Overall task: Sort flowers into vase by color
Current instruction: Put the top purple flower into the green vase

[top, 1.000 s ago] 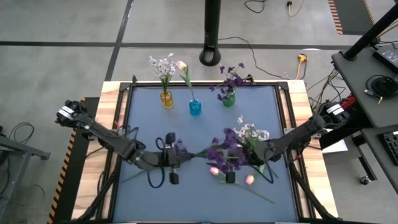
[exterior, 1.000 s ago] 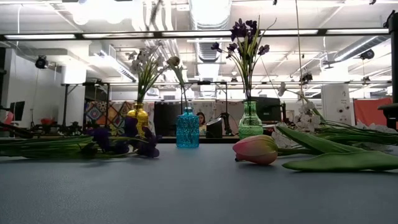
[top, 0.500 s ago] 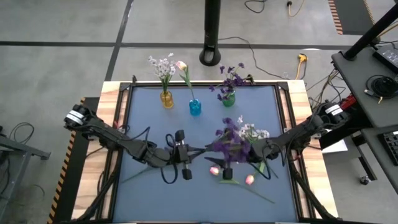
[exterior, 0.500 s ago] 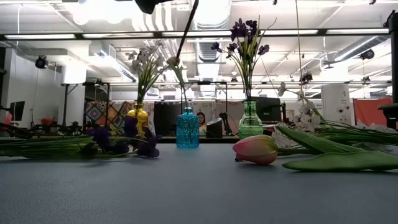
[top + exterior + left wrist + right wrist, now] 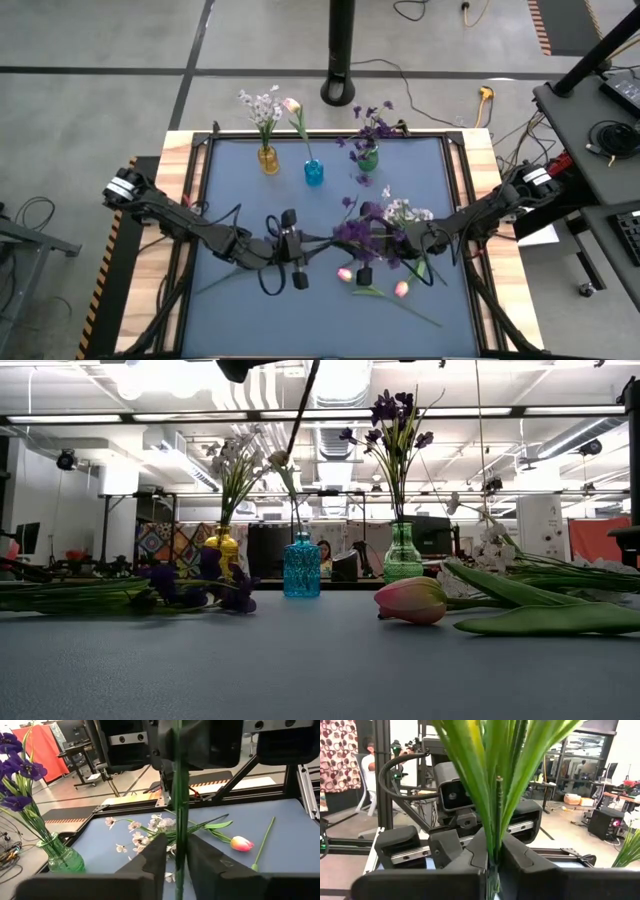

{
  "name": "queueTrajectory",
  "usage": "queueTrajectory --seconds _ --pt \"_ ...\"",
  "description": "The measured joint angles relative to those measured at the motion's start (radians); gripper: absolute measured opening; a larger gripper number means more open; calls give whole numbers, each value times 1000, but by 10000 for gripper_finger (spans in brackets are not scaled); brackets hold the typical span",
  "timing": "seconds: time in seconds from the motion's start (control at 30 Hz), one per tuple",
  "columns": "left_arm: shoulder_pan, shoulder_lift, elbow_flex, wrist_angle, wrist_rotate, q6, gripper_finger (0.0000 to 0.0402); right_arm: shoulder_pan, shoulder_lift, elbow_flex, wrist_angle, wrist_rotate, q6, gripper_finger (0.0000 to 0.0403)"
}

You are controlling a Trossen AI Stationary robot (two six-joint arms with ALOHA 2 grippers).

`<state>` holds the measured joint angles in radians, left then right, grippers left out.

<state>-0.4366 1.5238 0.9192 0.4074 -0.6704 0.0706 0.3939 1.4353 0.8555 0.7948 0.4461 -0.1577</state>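
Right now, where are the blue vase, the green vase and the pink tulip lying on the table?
blue vase [image 5: 301, 567], low view, middle of its glass body.
green vase [image 5: 402, 557], low view, its round lower body.
pink tulip [image 5: 412, 600], low view, the bud's side.

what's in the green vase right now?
The green vase holds only dark purple blooms on green stems, standing upright. Its glass shows the stems running down inside; their lower ends and whether there is water cannot be made out.
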Motion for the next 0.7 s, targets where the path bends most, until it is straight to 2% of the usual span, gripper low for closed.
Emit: queueTrajectory --seconds 0.23,0.33,0.47,0.6,0.7 --pt "0 -26 0 -78 -2 -32 167 0 -33 0 -29 4 16 21" --pt "0 -60 0 -154 -2 -42 203 0 -75 0 -97 63 17 22" --pt "0 -136 0 -286 -3 -85 230 -1 -158 1 -241 235 29 22" --pt "0 -217 0 -406 -3 -99 235 -14 -248 1 -395 451 80 22" --pt "0 -271 0 -467 -10 -98 235 -43 -316 1 -523 563 133 22"
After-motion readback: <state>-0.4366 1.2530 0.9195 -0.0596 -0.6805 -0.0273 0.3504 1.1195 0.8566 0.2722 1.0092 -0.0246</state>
